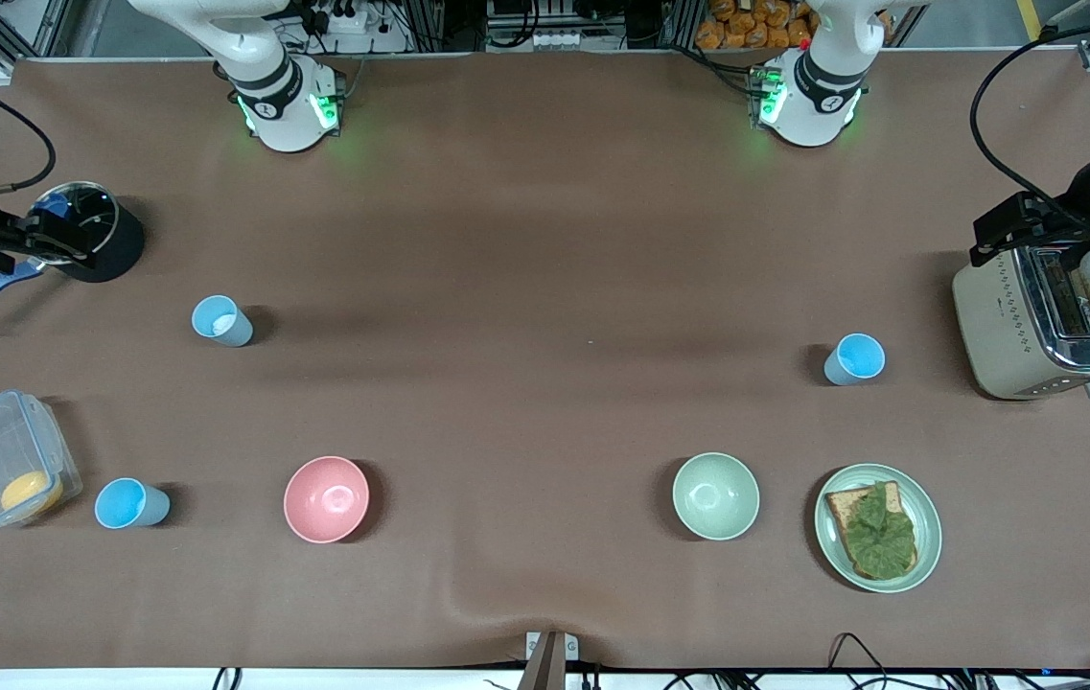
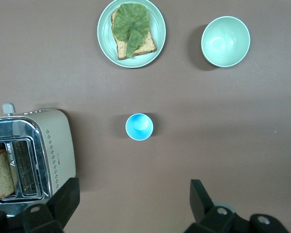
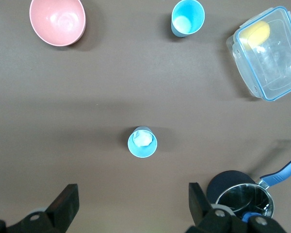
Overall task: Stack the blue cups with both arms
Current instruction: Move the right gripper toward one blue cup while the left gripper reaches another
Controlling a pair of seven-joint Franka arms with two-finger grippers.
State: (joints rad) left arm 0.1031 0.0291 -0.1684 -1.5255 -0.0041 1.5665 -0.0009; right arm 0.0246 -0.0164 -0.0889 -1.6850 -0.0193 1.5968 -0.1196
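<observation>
the right gripper (image 3: 128,206) hangs spread wide above the paler blue cup (image 1: 220,321), upright at the right arm's end. the left gripper (image 2: 131,204), equally spread, hangs over the brighter blue cup (image 1: 856,359) beside the toaster (image 1: 1043,321), likely lining up grasps. brown surface (image 1: 525,287), slightly rumpled.

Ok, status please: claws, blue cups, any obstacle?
Both claws open: left claw by cream toaster, right claw by black metal pot. Three light-blue plastic cups upright, apart, none stacked. Nothing blocks them.
</observation>
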